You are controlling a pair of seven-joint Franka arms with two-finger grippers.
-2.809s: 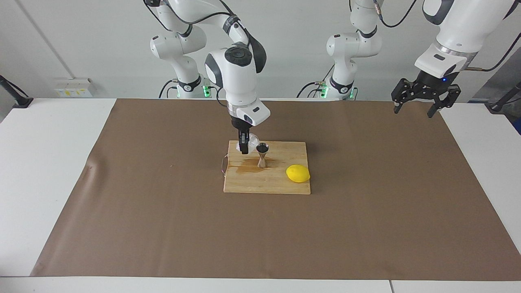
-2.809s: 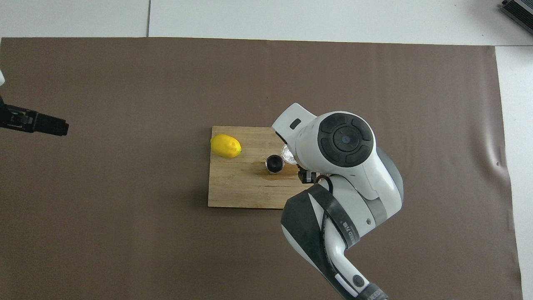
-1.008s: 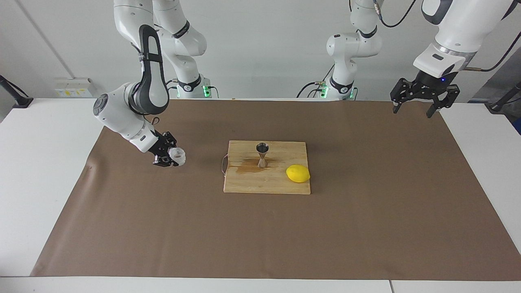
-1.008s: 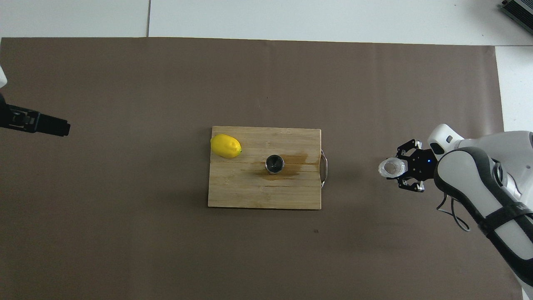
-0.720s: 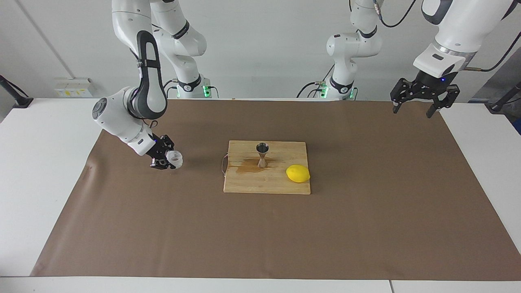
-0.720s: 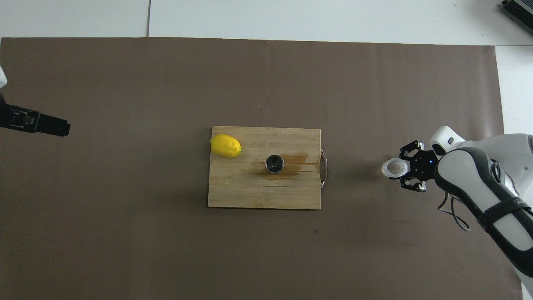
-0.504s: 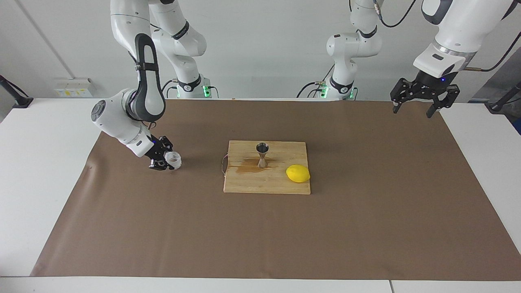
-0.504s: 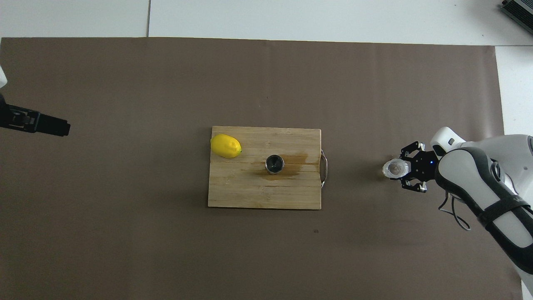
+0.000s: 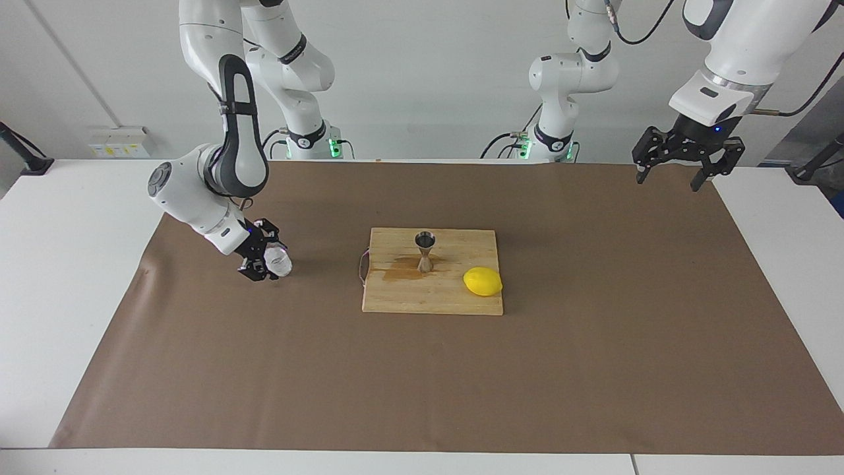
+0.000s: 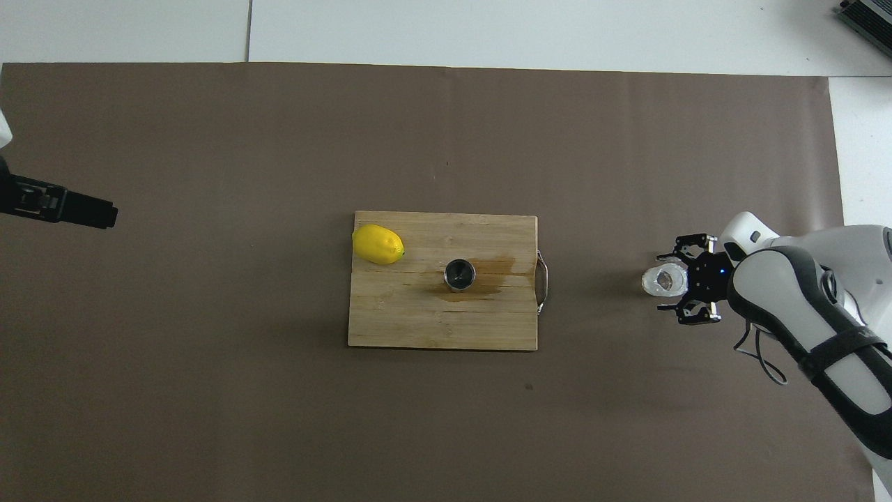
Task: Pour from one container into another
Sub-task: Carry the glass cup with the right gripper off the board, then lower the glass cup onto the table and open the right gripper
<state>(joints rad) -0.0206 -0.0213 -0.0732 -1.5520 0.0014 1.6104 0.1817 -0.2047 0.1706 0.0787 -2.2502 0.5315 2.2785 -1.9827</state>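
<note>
Two grippers are showing: the right gripper (image 9: pixel 265 258) (image 10: pixel 681 282) is sitting low over the brown mat (image 9: pixel 593 343) toward the right arm's end of the table, fingers spread apart around the translucent cup (image 9: pixel 279 262) (image 10: pixel 664 280), which is resting on the mat. One wooden board (image 9: pixel 432 297) (image 10: pixel 418 321) is lying mid-table, carrying one steel jigger (image 9: pixel 424 251) (image 10: pixel 460 274), standing upright on a wet stain (image 9: pixel 399 270), and one lemon (image 9: pixel 482 282) (image 10: pixel 378 245). Nothing is standing between cup and board. The left gripper (image 9: pixel 671 173) is waiting open, raised over the mat's corner.

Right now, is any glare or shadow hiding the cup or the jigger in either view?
Facing view: even light, soft shadows; the cup stands out pale on the brown mat, and the jigger shows only small glints. Overhead view: the cup casts a faint shadow toward the board; the jigger's mouth looks dark.
</note>
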